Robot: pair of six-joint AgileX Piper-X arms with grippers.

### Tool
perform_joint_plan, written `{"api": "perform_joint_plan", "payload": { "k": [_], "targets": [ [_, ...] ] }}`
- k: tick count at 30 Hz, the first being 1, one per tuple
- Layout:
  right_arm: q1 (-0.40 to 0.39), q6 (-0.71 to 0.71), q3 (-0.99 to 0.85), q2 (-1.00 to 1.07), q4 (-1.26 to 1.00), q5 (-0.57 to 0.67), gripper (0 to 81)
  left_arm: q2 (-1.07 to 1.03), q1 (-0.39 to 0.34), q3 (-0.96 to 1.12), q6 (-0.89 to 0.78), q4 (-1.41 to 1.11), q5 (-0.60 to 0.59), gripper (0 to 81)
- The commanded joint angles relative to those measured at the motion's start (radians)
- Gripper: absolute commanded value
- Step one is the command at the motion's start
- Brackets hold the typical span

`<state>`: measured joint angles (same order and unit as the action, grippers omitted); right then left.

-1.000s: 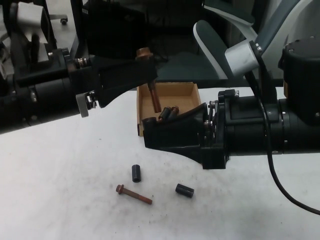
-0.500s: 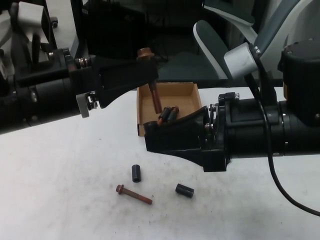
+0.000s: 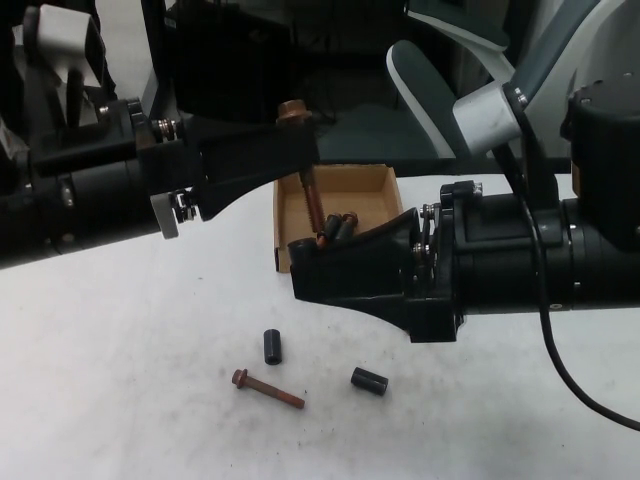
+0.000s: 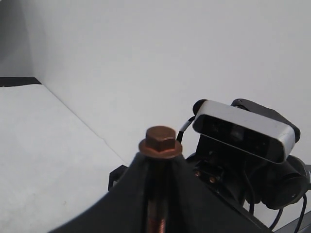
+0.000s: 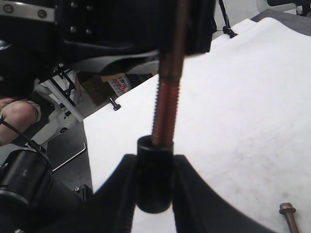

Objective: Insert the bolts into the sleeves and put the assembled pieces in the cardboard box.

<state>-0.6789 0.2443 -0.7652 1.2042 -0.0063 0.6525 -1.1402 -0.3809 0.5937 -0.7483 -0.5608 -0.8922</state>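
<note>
From the high view, we see the left arm coming in from the left, its jaws pinching the held bolt (image 3: 291,109) just under the head, so that the shaft hangs down over the cardboard box (image 3: 388,184). The right arm comes in from the right with its jaws holding a sleeve near the lower end of that shaft, at the near wall of the box. A few assembled pieces (image 3: 341,224) lie inside the box. On the white counter (image 3: 120,400), nearer the camera, a loose bolt (image 3: 267,389) lies flat between an upright sleeve (image 3: 271,346) and a lying sleeve (image 3: 369,381), all three apart from one another.

In the left wrist view, we look up along the left jaws, which are pressed against the bolt's shaft on both sides, with the flanged hexagonal head (image 4: 160,142) sitting just above them. The other arm's wrist camera (image 4: 245,131) stands beyond.

In the right wrist view, the right jaws clamp the held sleeve (image 5: 154,179) upright. The threaded tip of the held bolt (image 5: 165,104) sits near the sleeve's mouth, with all of the thread outside. The loose bolt's head (image 5: 286,209) shows on the counter.
</note>
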Motion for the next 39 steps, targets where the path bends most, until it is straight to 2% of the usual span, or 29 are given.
{"api": "perform_joint_plan", "payload": {
  "k": [1, 14, 20, 34, 39],
  "targets": [
    [0.008, -0.008, -0.013, -0.015, -0.007, 0.004, 0.0, 0.01, -0.001, 0.004, 0.022, -0.013, -0.007, 0.8],
    [0.023, -0.008, -0.013, -0.025, -0.007, 0.004, 0.0, 0.01, 0.014, 0.004, 0.047, 0.047, -0.001, 0.8],
    [0.022, -0.015, -0.013, -0.025, -0.007, 0.001, 0.0, 0.01, 0.012, 0.004, 0.03, 0.049, -0.054, 0.8],
    [0.022, -0.019, -0.013, -0.025, -0.022, -0.003, 0.0, 0.01, 0.012, 0.004, 0.03, 0.06, -0.056, 0.8],
    [0.022, -0.019, -0.013, -0.025, -0.042, -0.003, 0.0, 0.01, 0.012, 0.004, 0.03, 0.078, -0.092, 0.8]
  ]
}}
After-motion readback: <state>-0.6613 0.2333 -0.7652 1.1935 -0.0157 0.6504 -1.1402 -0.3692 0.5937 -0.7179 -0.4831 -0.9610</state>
